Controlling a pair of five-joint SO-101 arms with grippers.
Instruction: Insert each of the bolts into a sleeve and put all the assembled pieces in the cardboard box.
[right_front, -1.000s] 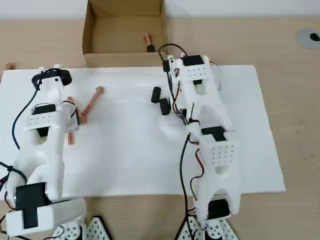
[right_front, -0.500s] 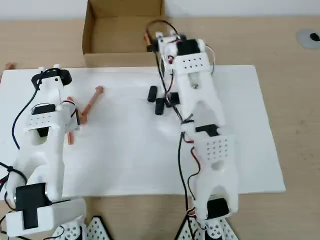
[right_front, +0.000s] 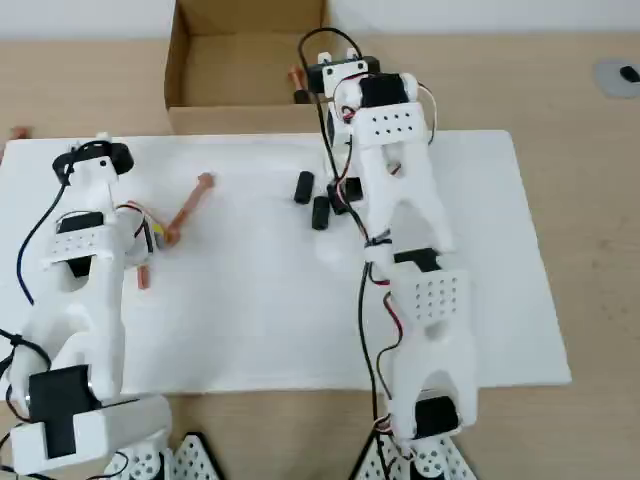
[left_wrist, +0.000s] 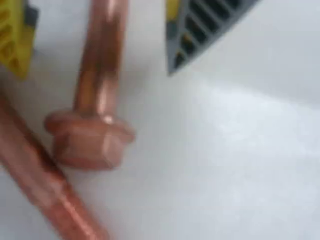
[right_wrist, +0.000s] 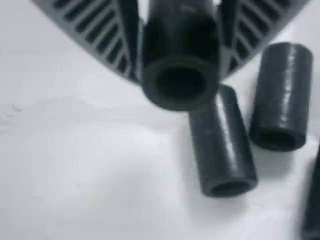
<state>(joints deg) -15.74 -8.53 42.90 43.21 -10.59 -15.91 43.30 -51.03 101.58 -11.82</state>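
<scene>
Light wooden bench (right_front: 585, 200) spans the high view. A white sheet (right_front: 250, 320) covers its centre. A white wall (right_front: 480, 14) borders the far edge; a grey round port (right_front: 615, 76) sits in one far corner

**Wooden worktop (right_front: 590, 200) with a white sheet (right_front: 250, 330) spread over its middle.**

The cardboard box (right_front: 176, 70) stands on the bare wood at the far edge, its near wall touching the sheet's far border. On the left part of the sheet a copper bolt (right_front: 188, 208) lies diagonally, and a second bolt (right_front: 144, 276) lies near it, partly hidden. In the left wrist view, the flanged head of one rests just beside the shaft of the other. A black sleeve (right_front: 304, 187) and another sleeve (right_front: 321, 212) lie side by side toward the sheet's far middle. A small copper piece (right_front: 18, 132) lies on the wood beyond the sheet's far left corner. A grey disc (right_front: 618, 76) sits at the far right.
</scene>
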